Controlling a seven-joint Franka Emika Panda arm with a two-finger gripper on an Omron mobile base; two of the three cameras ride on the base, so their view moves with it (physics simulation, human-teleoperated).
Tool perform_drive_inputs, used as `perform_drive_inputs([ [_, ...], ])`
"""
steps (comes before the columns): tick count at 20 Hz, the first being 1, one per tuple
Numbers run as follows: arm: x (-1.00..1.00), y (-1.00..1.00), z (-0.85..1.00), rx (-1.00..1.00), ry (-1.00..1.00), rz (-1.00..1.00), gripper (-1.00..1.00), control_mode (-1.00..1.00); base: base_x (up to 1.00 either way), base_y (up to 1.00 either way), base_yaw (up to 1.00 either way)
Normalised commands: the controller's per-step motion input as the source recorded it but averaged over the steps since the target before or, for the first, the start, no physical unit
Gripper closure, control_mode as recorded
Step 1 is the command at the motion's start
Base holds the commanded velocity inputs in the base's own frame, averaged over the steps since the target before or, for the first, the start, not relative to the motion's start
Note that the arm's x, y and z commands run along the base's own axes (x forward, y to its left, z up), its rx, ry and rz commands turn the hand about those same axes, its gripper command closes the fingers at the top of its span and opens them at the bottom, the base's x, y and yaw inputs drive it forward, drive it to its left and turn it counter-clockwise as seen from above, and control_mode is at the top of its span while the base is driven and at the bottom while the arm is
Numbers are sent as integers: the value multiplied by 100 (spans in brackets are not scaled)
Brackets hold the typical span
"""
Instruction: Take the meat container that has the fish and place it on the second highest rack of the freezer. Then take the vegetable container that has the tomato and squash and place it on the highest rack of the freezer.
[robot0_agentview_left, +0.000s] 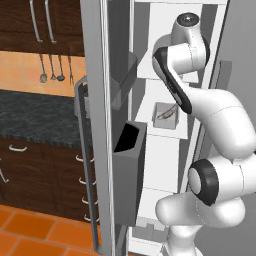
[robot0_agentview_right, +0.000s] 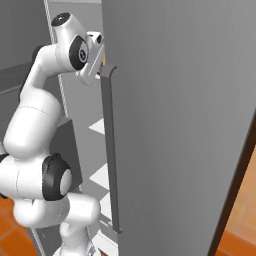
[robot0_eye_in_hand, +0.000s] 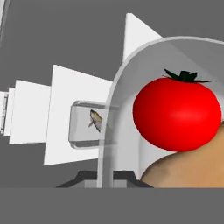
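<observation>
One tomato (robot0_eye_in_hand: 177, 114) sits stem-up against squash (robot0_eye_in_hand: 188, 168).

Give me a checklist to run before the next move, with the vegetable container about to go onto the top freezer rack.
1. Claw grip on the vegetable container: ok, shut on its wall.
2. Tomato and squash inside that container: ok.
3. Freezer door open: ok.
4. Fish container resting on a white shelf inside: ok.
5. That shelf being the second highest: ok.
6. Vegetable container set on the highest rack: not ok, not yet put down.
</observation>
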Motion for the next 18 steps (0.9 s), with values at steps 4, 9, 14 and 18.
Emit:
perform_drive_inputs([
  [4,30,-3,-15,0,2,-1,100,-100,0,0,0],
  [9,29,0,-28,0,0,-1,100,-100,0,0,0],
  [14,27,-3,-37,0,0,0,100,-100,0,0,0],
  [18,60,-16,0,1,0,0,100,-100,0,0,0],
])
